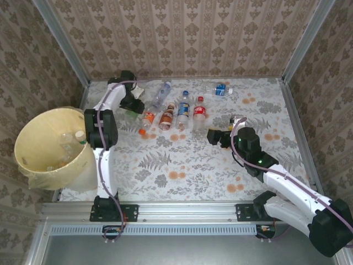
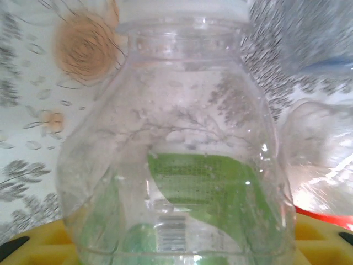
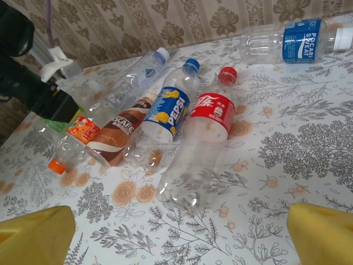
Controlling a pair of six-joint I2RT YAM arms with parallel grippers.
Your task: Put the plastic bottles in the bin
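Observation:
My left gripper (image 1: 131,108) is at the far left of the table, shut on a clear plastic bottle with a green label (image 2: 187,176); its yellow pads (image 2: 38,245) flank the bottle. Beside it lie an orange-label bottle (image 1: 146,122), a brown one (image 1: 166,117), a Pepsi bottle (image 3: 168,110) and a red Coca-Cola bottle (image 3: 212,116). A clear bottle (image 1: 161,93) and a Pocari bottle (image 3: 298,41) lie farther back. My right gripper (image 3: 179,243) hangs open just short of the red bottle's base. The pale yellow bin (image 1: 33,130) stands off the table's left edge.
Several bottles lie inside the bin (image 1: 71,144). Patterned walls close in the table on the back and both sides. The flowered tabletop (image 1: 182,165) in front of the bottle row is bare. My left arm's black wrist (image 3: 22,77) stands at the row's left end.

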